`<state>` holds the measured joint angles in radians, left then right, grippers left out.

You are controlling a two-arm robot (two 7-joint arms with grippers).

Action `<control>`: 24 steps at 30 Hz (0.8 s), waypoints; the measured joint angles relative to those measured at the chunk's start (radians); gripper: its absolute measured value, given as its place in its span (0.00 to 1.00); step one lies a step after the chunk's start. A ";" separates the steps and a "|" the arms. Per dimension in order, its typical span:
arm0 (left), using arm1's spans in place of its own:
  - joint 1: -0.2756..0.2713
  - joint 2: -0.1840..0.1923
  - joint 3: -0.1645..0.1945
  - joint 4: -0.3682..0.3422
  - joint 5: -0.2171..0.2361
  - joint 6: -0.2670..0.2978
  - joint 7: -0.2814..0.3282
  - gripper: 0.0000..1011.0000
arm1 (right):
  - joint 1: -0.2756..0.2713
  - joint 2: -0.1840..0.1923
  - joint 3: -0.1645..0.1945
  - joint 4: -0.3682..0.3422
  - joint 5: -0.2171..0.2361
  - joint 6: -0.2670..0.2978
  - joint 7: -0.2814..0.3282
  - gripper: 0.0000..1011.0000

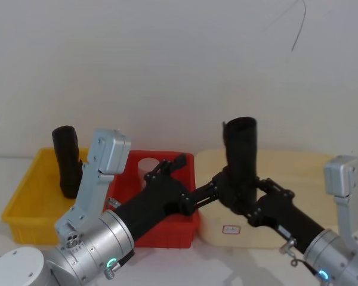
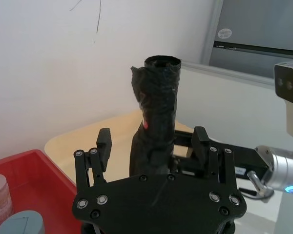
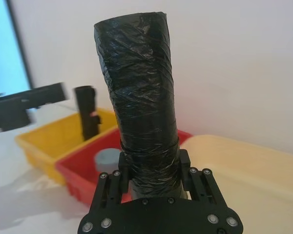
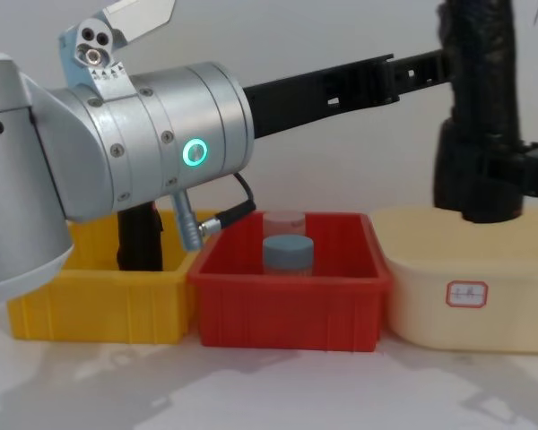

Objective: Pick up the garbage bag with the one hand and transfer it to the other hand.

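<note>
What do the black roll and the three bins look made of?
Garbage bag, clamped upright by the right gripper, left gripper open around it: thin glossy plastic film, crinkled and wrapped. Yellow bin, red bin, cream bin: probably rigid moulded plastic, smooth, slightly shiny.

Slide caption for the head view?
Right gripper holds the garbage bag upright over the beige bin, open left gripper alongside.

Garbage bag: black plastic film, crinkled, semi-gloss. Left arm casing: smooth silver metal, satin finish. Right gripper: matt black, including fingers; bright metal screw heads. Yellow bin, red bin, cream bin: smooth moulded plastic.
</note>
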<state>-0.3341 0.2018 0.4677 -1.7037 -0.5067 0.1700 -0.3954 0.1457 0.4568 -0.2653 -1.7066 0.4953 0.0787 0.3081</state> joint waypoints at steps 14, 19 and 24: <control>0.000 0.000 0.000 0.000 0.000 0.000 0.000 0.99 | 0.028 -0.010 0.079 0.048 -0.017 0.077 -0.124 0.57; 0.000 0.000 0.000 0.000 0.000 0.000 0.000 0.99 | 0.039 -0.013 0.101 0.066 -0.029 0.113 -0.164 0.64; 0.000 0.000 0.000 0.000 0.000 0.000 0.000 0.99 | 0.052 -0.014 0.119 0.082 -0.048 0.155 -0.200 0.78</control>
<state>-0.3341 0.2018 0.4678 -1.7037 -0.5067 0.1699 -0.3954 0.1975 0.4424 -0.1459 -1.6242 0.4475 0.2335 0.1084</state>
